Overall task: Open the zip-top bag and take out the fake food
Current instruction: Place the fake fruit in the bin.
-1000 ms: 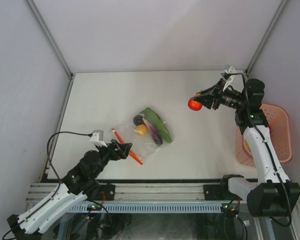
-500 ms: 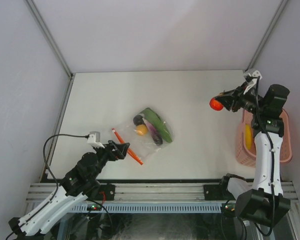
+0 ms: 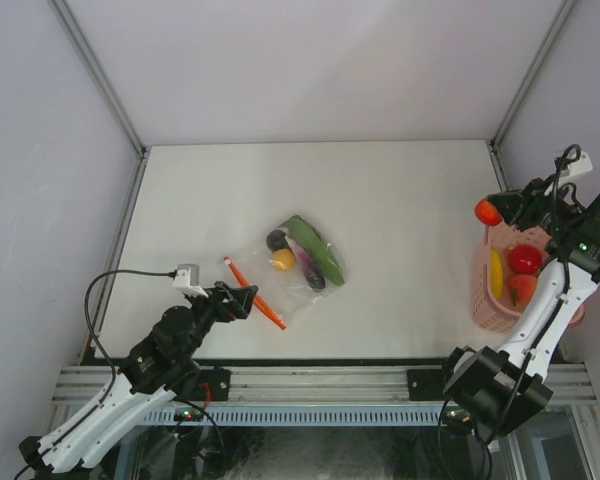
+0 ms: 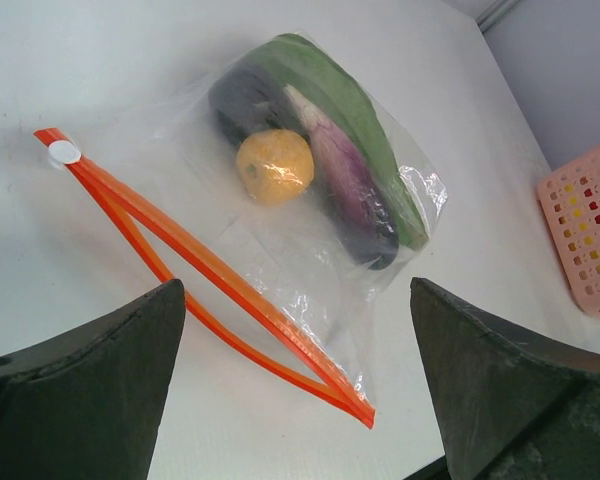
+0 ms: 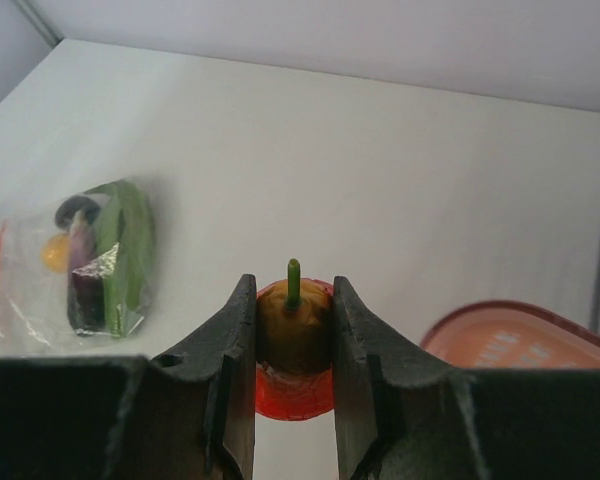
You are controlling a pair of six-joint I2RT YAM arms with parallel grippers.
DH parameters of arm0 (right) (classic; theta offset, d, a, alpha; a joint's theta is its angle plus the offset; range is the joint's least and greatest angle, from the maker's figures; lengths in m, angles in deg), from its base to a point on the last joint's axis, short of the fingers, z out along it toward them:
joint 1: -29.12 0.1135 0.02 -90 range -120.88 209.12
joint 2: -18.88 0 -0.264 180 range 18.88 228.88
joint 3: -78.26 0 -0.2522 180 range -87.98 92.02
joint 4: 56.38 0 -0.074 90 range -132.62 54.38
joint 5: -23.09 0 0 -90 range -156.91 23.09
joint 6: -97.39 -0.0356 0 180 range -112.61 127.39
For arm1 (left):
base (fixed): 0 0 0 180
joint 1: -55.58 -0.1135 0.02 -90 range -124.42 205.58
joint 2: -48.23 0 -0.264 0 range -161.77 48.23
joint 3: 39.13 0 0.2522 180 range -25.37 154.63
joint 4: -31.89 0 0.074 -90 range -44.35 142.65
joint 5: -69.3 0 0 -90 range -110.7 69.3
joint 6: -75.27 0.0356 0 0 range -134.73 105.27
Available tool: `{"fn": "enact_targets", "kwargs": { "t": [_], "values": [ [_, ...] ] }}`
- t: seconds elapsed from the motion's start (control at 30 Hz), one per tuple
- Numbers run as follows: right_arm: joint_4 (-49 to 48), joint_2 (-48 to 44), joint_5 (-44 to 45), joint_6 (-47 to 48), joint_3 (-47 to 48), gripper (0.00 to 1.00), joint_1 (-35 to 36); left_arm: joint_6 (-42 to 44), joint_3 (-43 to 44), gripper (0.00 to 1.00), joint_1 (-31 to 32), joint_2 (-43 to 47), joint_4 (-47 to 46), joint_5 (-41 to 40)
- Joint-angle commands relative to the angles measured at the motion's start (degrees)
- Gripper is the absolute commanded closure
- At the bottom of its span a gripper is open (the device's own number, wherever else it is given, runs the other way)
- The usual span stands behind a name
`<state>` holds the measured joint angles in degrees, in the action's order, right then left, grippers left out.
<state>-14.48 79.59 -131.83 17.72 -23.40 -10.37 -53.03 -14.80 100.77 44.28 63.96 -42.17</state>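
The right gripper [image 5: 292, 290], holding a red fruit [image 5: 292, 340] over the basket [image 3: 478, 295] rim, may drop it outside; the left gripper [image 4: 295, 290] is wide.

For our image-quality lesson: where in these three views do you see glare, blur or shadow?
Left wrist view: the zip-top bag is sharp, with white glare on its crinkled plastic; top external view: even, diffuse light, only faint shadows on the table; right wrist view: the red toy fruit in the right gripper is fairly crisp, the bag and pink basket blurred.
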Motion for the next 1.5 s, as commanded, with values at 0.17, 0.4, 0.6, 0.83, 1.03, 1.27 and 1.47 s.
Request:
{"fn": "enact_targets", "kwargs": {
  "t": [0.17, 0.4, 0.6, 0.83, 1.03, 1.27, 1.47],
  "values": [
    [12.27, 2.4, 4.43, 14.88, 7.61, 0.97, -9.68, 1.72, -2.48, 0.05, -0.36, -0.4, -3.81, -0.46],
    [15.67, 4.35, 17.28, 22.95, 7.84, 0.96, -10.83, 1.76, -2.74, 0.05, -0.36, -1.21, -4.23, 0.2],
    [18.16, 7.69, 22.8, 27.4, 7.84, 0.95, -12.11, 1.8, -2.66, 0.05, -0.36, -1.31, -4.68, 0.42],
    [22.73, 11.69, 27.51, 34.94, 7.85, 0.87, -12.37, 1.53, -2.77, 0.05, -0.35, -1.2, -4.68, 0.79],
    [30.1, 14.74, 31.15, 42.87, 7.85, 0.77, -12.42, 1.41, -2.91, 0.05, -0.36, -1.13, -4.73, 0.8],
    [37.5, 17.86, 33.1, 48.86, 7.81, 0.68, -13.08, 1.27, -2.84, 0.05, -0.34, -1.91, -5.38, 0.98],
    [40.85, 18.19, 33.92, 53.26, 7.77, 0.6, -15.79, 0.91, -3.46, 0.05, -0.36, -1.92, -6.45, 1.38]
  ]
}}
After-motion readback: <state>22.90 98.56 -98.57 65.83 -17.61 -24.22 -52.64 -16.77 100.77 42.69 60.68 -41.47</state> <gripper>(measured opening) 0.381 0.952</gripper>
